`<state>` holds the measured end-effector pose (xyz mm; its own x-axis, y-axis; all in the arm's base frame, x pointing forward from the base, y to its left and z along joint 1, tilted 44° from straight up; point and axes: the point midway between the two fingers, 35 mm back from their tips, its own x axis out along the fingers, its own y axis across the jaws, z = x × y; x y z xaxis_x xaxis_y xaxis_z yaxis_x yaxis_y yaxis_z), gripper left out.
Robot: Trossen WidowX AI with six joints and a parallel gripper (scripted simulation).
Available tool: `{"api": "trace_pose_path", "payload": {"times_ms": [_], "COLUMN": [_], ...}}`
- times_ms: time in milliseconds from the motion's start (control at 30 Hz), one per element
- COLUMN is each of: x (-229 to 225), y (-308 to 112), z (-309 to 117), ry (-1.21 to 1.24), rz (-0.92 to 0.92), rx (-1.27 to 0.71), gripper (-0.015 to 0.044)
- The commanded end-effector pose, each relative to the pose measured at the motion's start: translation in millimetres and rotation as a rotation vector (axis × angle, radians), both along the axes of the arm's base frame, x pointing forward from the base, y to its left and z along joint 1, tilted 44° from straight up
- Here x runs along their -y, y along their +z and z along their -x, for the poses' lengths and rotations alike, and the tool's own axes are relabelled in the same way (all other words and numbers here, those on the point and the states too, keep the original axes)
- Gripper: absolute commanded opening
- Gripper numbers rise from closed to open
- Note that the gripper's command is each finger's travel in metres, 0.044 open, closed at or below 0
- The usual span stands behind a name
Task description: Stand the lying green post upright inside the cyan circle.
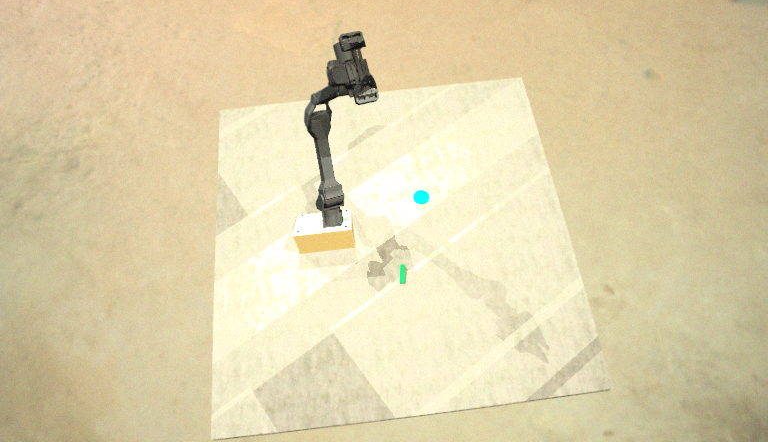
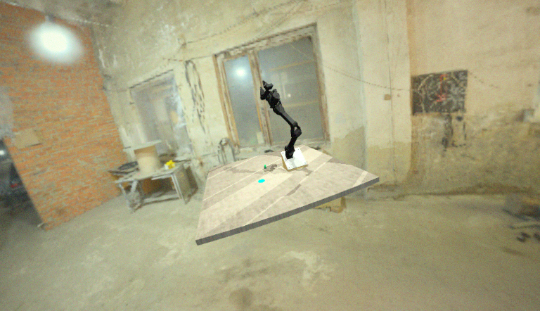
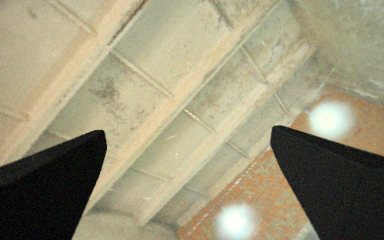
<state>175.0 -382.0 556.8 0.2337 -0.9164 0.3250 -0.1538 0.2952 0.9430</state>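
The green post point(image 1: 402, 274) point(image 2: 265, 167) lies on its side on the table top, with its long side running roughly up and down in the top view. The cyan circle point(image 1: 421, 197) point(image 2: 261, 180) is a flat disc on the table top with nothing on it, away from the post. My gripper point(image 1: 360, 68) point(image 2: 264, 88) point(image 3: 190, 136) is open and empty, raised high above the table and far from both the post and the circle. The wrist view shows its two black fingers wide apart against the ceiling; post and circle are out of that view.
The arm stands on a white-topped base block point(image 1: 308, 224) point(image 2: 297, 159) on the pale square table point(image 1: 481, 369) point(image 2: 230, 212). In the top view the post lies to the right of and below the block. Dark arm shadows and bright light patches cross the table top.
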Motion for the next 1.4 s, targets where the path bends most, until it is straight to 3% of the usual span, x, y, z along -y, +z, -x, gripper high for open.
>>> {"api": "trace_pose_path", "payload": {"times_ms": [0,200,800,1367], "x": [0.7,21.3,48.6,18.1], "y": [-1.4,-46.5,-213.1,-369.4], "z": [-0.9,-28.4,-102.6,-138.8], "ry": [0.000,-0.001,0.210,0.685], "rz": [-0.002,-0.055,-0.083,0.170], "rx": [-0.009,-0.300,-1.246,-1.967], "gripper": [0.0374,0.0233,0.0233,0.0233]}}
